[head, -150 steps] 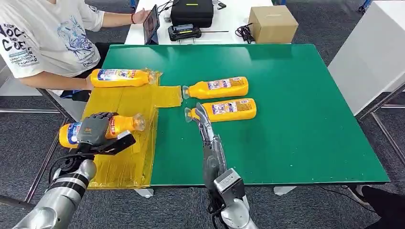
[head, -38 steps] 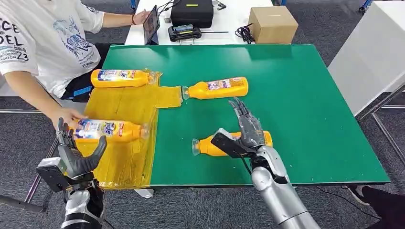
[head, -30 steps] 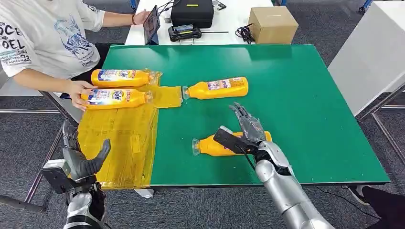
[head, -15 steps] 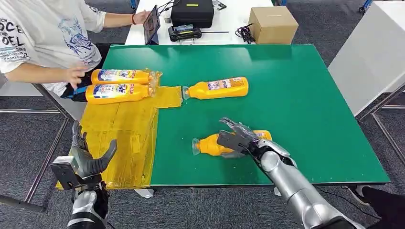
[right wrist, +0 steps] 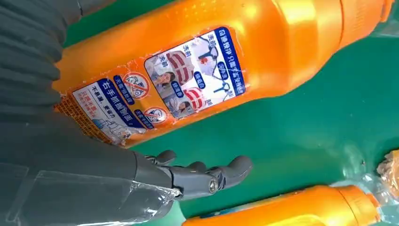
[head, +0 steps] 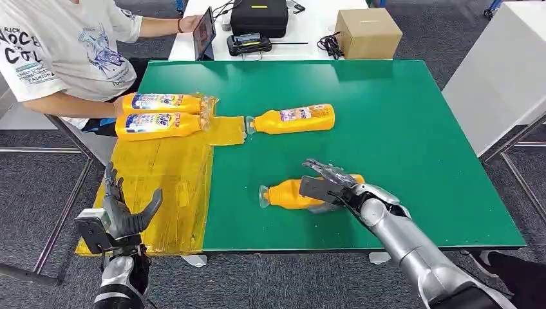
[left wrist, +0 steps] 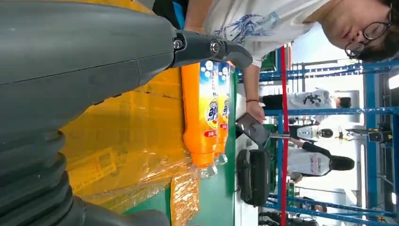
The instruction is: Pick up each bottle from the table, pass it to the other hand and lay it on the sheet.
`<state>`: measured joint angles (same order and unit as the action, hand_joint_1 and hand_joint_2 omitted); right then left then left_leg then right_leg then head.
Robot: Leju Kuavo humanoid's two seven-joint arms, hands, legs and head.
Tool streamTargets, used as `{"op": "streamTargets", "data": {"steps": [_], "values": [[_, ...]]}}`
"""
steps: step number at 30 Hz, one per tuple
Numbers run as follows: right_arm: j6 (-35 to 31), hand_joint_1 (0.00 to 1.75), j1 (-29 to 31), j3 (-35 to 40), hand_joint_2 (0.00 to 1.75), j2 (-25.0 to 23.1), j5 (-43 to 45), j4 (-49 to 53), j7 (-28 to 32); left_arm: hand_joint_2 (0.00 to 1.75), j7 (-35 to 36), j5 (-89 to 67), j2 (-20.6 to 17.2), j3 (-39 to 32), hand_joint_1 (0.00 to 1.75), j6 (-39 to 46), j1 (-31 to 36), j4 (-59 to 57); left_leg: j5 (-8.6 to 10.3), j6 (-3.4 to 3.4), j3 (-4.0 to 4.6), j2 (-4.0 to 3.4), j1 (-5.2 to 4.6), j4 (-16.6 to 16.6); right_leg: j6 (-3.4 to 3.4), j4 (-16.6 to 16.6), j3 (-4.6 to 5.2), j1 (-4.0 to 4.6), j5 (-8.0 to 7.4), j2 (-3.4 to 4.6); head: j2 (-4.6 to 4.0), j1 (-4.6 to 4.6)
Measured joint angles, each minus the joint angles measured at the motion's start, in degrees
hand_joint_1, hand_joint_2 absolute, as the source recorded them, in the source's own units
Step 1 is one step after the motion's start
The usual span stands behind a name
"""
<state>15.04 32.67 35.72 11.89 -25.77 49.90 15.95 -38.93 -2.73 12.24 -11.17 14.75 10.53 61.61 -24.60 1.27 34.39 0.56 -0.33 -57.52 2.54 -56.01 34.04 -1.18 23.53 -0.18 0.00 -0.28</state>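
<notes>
Two orange bottles point(head: 161, 103) point(head: 161, 124) lie side by side at the far end of the yellow sheet point(head: 167, 187). A third bottle point(head: 293, 119) rests on the green table point(head: 399, 141). The nearest bottle point(head: 283, 194) point(right wrist: 188, 61) lies near the front edge. My right hand point(head: 329, 187) point(right wrist: 56, 160) arches over its body, and a finger point(right wrist: 207, 176) stays apart from it with green showing between. My left hand point(head: 122, 215) point(left wrist: 70, 70) hovers with spread fingers and nothing in it at the sheet's near left corner. The left wrist view shows the two sheet bottles point(left wrist: 202, 113).
A person in a white shirt point(head: 58, 51) sits at the table's far left, with an arm close to the sheet bottles. A side table behind holds a tablet point(head: 204, 31), a black case point(head: 259, 16) and a cardboard box point(head: 367, 31). A white cabinet point(head: 502, 71) stands on the right.
The person set the second bottle beside the first at the sheet's far end and drew the hand back. My right hand lowered over the near bottle. My left hand shifted back toward me.
</notes>
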Motion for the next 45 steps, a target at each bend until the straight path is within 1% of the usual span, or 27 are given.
{"op": "streamTargets", "data": {"steps": [3, 10, 15, 22, 30, 39, 45], "values": [[0.7, 0.0, 0.8, 1.6, 1.75, 1.0, 0.5, 0.0, -0.8, 1.75, 0.0, 0.4, 0.0, 0.1, 0.0, -0.3, 0.1, -0.3, 0.0, 0.0, 0.0, 0.01, 0.0, 0.0, 0.01, 0.0, -0.01, 0.0, -0.01, 0.0, 0.0, 0.02], [4.9, 0.0, 3.8, 5.9, 1.75, 5.3, 3.4, 1.9, -4.0, 1.75, 0.0, 1.7, 0.0, 0.1, 0.0, -1.1, 0.5, -1.2, 0.01, 0.01, 0.01, 0.0, -0.03, 0.0, 0.05, 0.0, -0.01, -0.02, -0.04, 0.0, 0.0, 0.02], [9.0, 0.0, 7.1, 11.2, 1.75, 8.8, 5.7, 3.5, -5.7, 1.75, 0.0, 2.8, 0.0, 0.1, 0.0, -1.8, 1.0, -2.1, 0.01, 0.01, 0.02, -0.01, -0.04, 0.0, 0.05, 0.0, 0.0, -0.02, -0.04, 0.0, 0.0, 0.02], [10.3, 0.0, 10.3, 16.8, 1.75, 10.6, 6.8, 3.7, -6.9, 1.75, 0.0, 3.3, 0.4, 0.2, 0.0, -2.2, 1.7, -3.2, 0.01, 0.01, 0.03, -0.01, -0.03, 0.0, 0.05, 0.0, 0.01, -0.01, -0.04, 0.0, 0.0, 0.0], [9.6, 0.0, 11.1, 21.8, 1.75, 10.4, 7.6, 3.1, -7.0, 1.75, 0.0, 3.3, 0.7, 0.7, 0.0, -2.3, 2.1, -4.4, 0.0, 0.01, 0.04, 0.0, -0.02, 0.0, 0.05, 0.0, 0.0, -0.01, -0.03, 0.0, 0.0, 0.0], [8.3, 0.0, 11.1, 25.1, 1.75, 8.1, 7.8, 0.4, -6.5, 1.75, 0.0, 3.5, 0.9, 1.2, 0.0, -2.8, 2.7, -5.7, 0.01, 0.01, 0.03, 0.0, -0.02, 0.0, 0.05, 0.0, 0.0, -0.01, -0.04, 0.0, 0.0, 0.0], [5.8, 0.0, 11.1, 26.7, 1.75, 6.2, 7.3, -2.4, -5.7, 1.75, 0.0, 3.5, 1.0, 1.5, 0.0, -2.8, 2.9, -6.1, 0.01, 0.01, 0.02, 0.0, -0.02, 0.0, 0.05, 0.0, 0.0, -0.01, -0.03, 0.0, 0.0, 0.0]]}}
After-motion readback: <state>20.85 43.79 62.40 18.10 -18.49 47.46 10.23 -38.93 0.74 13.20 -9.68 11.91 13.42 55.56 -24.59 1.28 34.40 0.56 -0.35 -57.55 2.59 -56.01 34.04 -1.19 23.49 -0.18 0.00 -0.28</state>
